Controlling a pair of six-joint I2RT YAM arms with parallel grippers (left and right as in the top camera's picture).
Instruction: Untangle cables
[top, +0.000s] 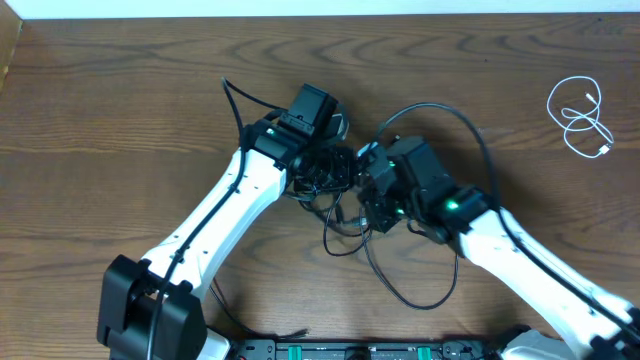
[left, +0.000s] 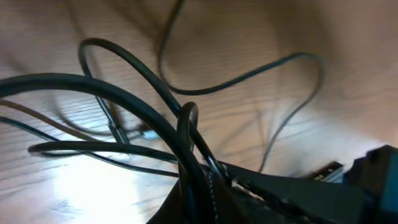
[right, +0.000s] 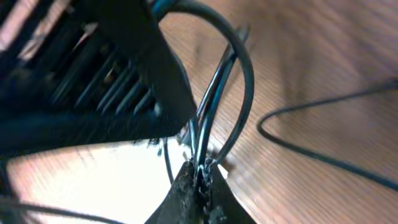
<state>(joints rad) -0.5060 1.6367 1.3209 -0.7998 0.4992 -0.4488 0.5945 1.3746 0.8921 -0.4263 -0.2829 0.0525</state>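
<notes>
light, limp and likely slippery, the black cables (top: 335, 200) knot well left of the white cable (top: 580, 118), with left gripper (top: 328, 172) and right gripper (top: 362, 182) both clenched on strands, and a free loop probably the best place to pinch.

the top picture is bright and sharp, with soft even light on the table (top: 120, 120). both wrist pictures are blurry. white glare shines beside the left pincer (left: 202, 177) and the right pincer (right: 200, 177). black cables (left: 124, 99) there look fuzzy.
</notes>
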